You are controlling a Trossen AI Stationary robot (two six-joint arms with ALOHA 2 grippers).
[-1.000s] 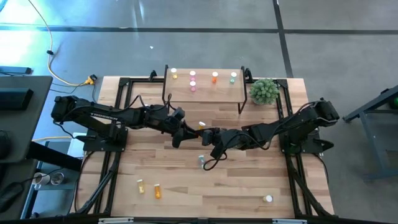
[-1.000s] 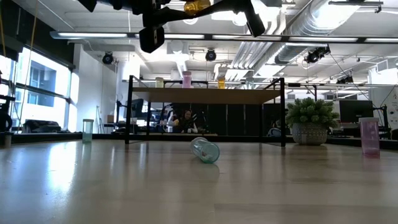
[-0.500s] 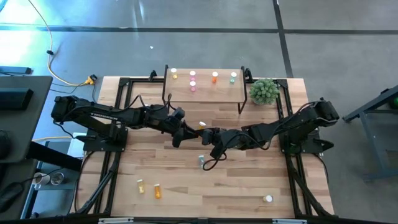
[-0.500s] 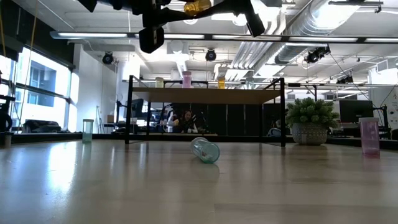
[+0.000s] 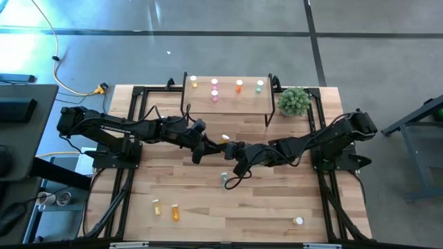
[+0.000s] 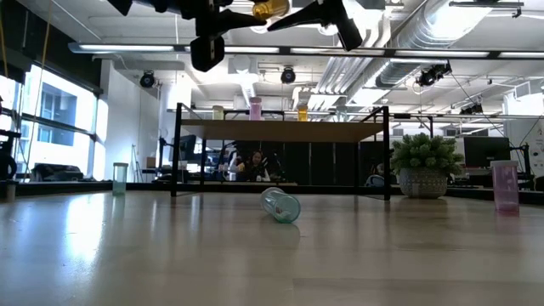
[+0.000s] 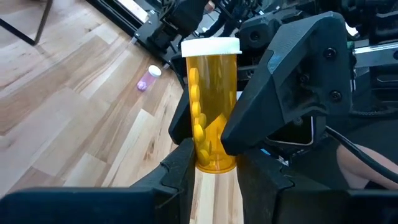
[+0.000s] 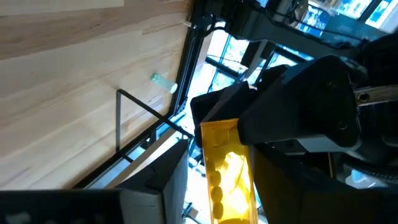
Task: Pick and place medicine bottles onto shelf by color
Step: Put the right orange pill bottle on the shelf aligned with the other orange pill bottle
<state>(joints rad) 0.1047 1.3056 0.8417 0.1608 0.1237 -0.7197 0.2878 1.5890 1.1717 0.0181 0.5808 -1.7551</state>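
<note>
The yellow translucent medicine bottle with its white cap (image 5: 225, 140) hangs in the air over the middle of the wooden table (image 5: 277, 207), in front of the low light-wood shelf on thin black legs (image 5: 228, 104). From above I see the left gripper (image 5: 212, 146) and the right gripper (image 5: 234, 149) meeting on it from either side. Neither arm has shifted over the last second. The shelf carries one yellow, two pink, one orange and one green bottle in a row.

At table height the bottle sits at the very top of the picture. The dark shape of the right gripper beside it has changed a little since half a second ago. I read that as the hand-over being worked out right now. A green bottle (image 6: 280, 205) lies on its side on the table below.

Through the left wrist camera, that arm's own dark fingers (image 7: 180, 165) press on the bottle's base from both sides, so I am pinching it there, cap pointing away.

Through the right wrist camera the bottle lies in the right gripper's mouth. That gripper is opening, not clamping on it. I judge the left must not let go, or the bottle drops short of the shelf's yellow spot.
</note>
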